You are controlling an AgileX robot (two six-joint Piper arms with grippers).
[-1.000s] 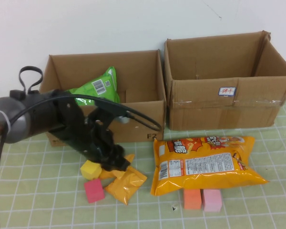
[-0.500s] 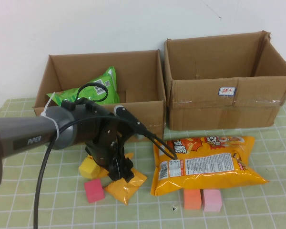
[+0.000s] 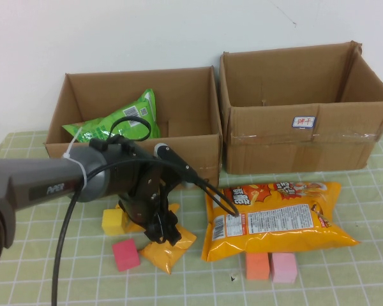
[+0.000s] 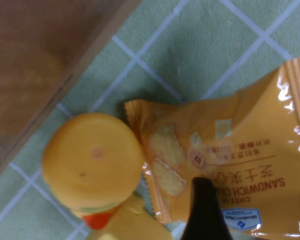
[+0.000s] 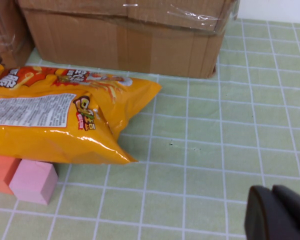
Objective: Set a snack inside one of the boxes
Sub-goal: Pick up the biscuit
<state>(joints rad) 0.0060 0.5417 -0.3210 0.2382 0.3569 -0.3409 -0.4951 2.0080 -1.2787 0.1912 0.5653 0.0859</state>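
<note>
My left end effector [image 3: 163, 231] is low in the lower left of the high view, right over the small orange snack pack [image 3: 169, 245]. One black finger [image 4: 205, 210] touches the pack. I cannot tell just how far it is spread, but it has no grip. The pack lies on the green checked surface [image 3: 345, 280], in front of the left box [image 3: 198, 162]. My right end effector [image 5: 277, 212] is squeezed closed, holding nothing, near the big orange chip bag [image 5: 50, 120].

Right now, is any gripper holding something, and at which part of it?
Nothing is in the left gripper, low over the small orange snack packet. The right gripper is shut, empty, above the table.
</note>
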